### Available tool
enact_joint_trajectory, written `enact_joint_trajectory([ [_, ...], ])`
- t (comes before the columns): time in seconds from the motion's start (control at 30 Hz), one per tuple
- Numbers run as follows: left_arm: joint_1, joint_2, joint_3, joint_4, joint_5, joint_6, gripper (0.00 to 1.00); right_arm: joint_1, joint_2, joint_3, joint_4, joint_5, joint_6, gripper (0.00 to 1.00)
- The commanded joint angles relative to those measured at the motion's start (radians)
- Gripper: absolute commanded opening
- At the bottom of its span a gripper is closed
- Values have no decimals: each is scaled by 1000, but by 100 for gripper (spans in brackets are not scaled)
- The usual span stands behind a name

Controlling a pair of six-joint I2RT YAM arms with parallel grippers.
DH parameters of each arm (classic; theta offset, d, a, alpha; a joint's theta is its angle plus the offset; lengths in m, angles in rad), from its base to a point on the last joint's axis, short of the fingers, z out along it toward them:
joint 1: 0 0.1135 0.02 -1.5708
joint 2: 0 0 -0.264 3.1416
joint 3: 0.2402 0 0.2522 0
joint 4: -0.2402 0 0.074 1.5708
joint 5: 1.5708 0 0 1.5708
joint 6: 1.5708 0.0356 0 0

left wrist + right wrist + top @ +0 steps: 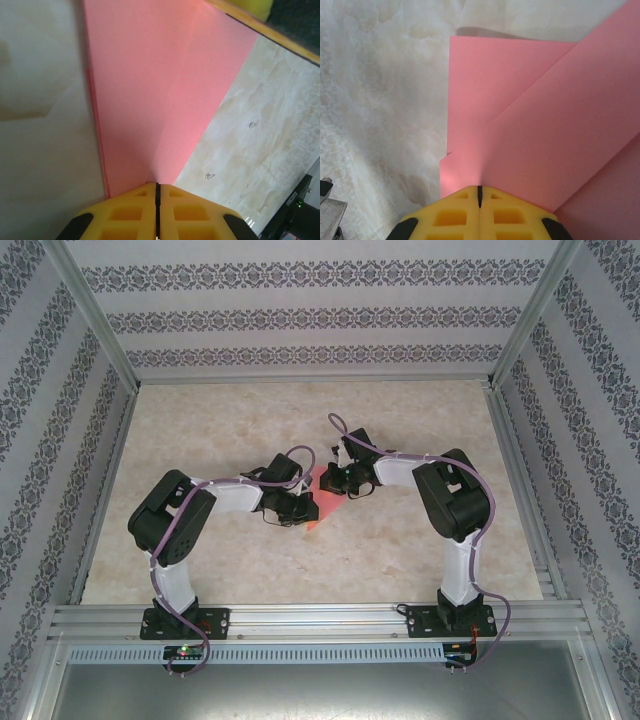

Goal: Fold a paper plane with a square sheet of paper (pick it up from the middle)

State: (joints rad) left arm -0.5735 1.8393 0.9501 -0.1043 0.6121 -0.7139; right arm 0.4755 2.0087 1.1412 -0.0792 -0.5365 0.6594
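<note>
Mid-fold: my left end effector point(157, 186) is slightly open and my right end effector point(480, 189) clamps the square sheet of paper point(480, 85); next, I'd judge, its diagonal flap point(565, 125) needs creasing flat.

Both arms bend inward, left gripper point(157, 186) slightly open and right gripper point(480, 189) with jaws pressed together.

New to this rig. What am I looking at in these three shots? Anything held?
Two robot arms, the left arm and the right arm, are bolted at the near edge of a marble-look table. One picture comes from a fixed camera above and behind them; the other two from a camera on each wrist. A partly folded pink sheet of paper lies between the arms. The yellow left tool is slightly open and the right tool shut, tips on the paper; pinching or just pressing, I cannot tell.
</note>
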Motion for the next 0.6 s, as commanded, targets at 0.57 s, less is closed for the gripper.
enact_joint_trajectory([
  [0.57,-11,67,46,-3,-65,-9,6,0,103,-28,-148,135,3,0],
])
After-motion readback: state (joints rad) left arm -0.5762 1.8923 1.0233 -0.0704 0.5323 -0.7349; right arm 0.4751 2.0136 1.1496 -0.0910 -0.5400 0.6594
